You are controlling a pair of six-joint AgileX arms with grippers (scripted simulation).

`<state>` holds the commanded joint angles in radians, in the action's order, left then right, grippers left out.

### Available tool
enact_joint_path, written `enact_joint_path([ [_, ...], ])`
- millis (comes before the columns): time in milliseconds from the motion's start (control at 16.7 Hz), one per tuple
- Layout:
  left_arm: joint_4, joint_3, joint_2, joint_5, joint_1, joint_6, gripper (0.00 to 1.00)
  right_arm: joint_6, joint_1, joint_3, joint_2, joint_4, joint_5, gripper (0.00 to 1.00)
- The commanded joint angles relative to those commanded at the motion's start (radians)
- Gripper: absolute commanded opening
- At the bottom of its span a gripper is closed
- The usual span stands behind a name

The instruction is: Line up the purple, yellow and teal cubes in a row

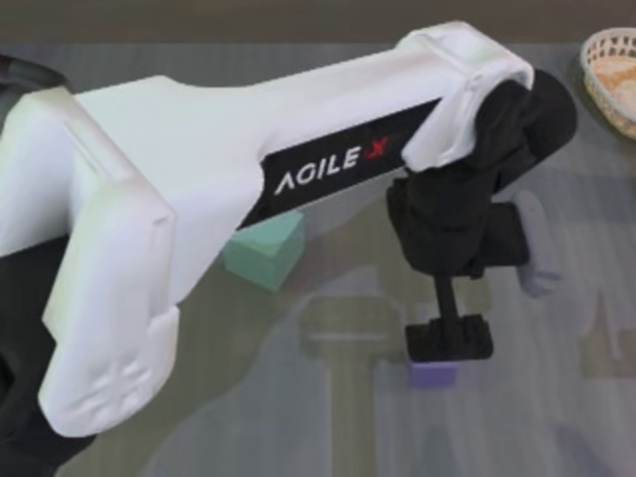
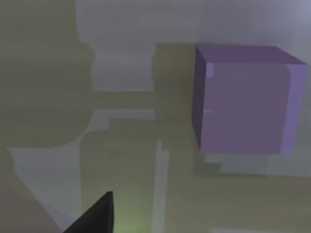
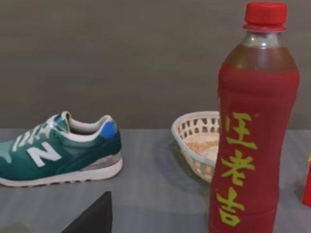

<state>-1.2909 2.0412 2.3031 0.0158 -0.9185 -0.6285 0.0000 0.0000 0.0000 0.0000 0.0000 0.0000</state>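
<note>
Our left arm reaches across the table from the left, its white casing filling much of the top view, and its left gripper (image 1: 449, 340) hangs right of centre, directly over the small matte purple cube (image 1: 433, 374). From above, the black finger block hides most of that cube; only its near edge shows below the gripper. We cannot tell how wide the fingers stand, nor whether they touch the cube (the top view covers the tips, and the left wrist view shows only one dark fingertip (image 2: 97, 216) at its edge). In that wrist view the purple cube sits flat on the grey table (image 2: 121, 58), with nothing around its visible faces.

The large pale teal matte cube (image 1: 264, 248) lies to the left of the gripper and farther back, partly under the arm's forearm. We do not see a yellow cube in any view.

Our right wrist view looks at a dark teal sneaker with white laces (image 3: 58, 150), a woven wicker basket (image 3: 197, 141) and a red plastic drink bottle with yellow lettering (image 3: 252, 131); the same basket (image 1: 611, 75) shows at the table's far right corner
</note>
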Motion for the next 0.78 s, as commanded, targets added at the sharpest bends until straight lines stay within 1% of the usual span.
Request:
enact_joint_path([
  [120,0.019,-0.047,-0.031,-0.002,0.054,-0.019,1.0,0.0,0.0,0.0,0.0,0.0,0.0,1.0],
  [240,0.046,-0.12,-0.077,-0.005,0.146,-0.049,1.0,0.0,0.0,0.0,0.0,0.0,0.0,1.0],
  [360,0.078,-0.213,-0.133,-0.007,0.276,-0.087,1.0,0.0,0.0,0.0,0.0,0.0,0.0,1.0],
  [600,0.146,-0.426,-0.254,-0.011,0.566,-0.166,1.0,0.0,0.0,0.0,0.0,0.0,0.0,1.0],
  [660,0.162,-0.474,-0.283,-0.012,0.628,-0.185,1.0,0.0,0.0,0.0,0.0,0.0,0.0,1.0],
  [780,0.192,-0.552,-0.333,-0.014,0.719,-0.215,1.0,0.0,0.0,0.0,0.0,0.0,0.0,1.0],
])
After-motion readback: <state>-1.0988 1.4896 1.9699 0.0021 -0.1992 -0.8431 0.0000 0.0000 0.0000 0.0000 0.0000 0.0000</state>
